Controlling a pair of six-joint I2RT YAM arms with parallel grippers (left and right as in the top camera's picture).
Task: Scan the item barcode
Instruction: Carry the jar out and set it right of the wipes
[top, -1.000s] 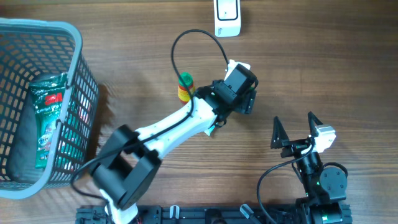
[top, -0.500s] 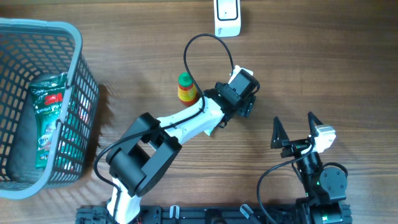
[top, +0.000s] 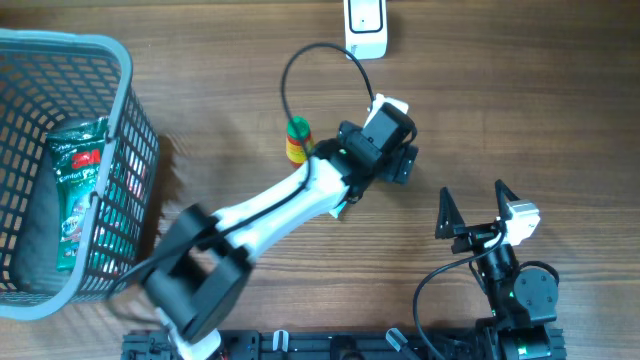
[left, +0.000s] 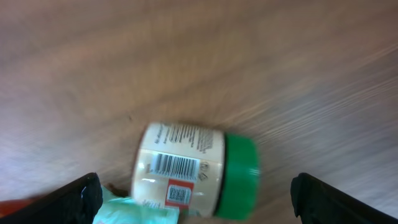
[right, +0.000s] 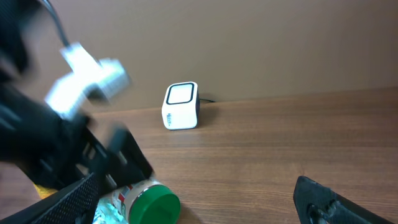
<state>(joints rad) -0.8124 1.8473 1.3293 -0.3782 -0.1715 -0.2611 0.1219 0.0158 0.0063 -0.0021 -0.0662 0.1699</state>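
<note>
The item is a jar (left: 180, 171) with a white label and a green lid (left: 241, 177), lying on its side on the wood table. Its barcode (left: 176, 165) faces up in the left wrist view. My left gripper (left: 199, 208) is open, its fingers (left: 78, 200) wide on either side of the jar and not touching it. In the overhead view the left gripper (top: 398, 162) covers the jar. The right wrist view shows the jar (right: 148, 202) low at the left. The white scanner (top: 366, 26) (right: 181, 106) stands at the far edge. My right gripper (top: 472, 197) is open and holds nothing.
A small upright bottle (top: 297, 140) with a green cap stands just left of the left wrist. A pale green packet (left: 134, 210) lies against the jar. The grey basket (top: 130, 95) at the far left holds a green packet (top: 80, 190).
The left wrist swung a little to the right and came back over the same spot, and its jaws have spread wider. The right arm has stayed still.
</note>
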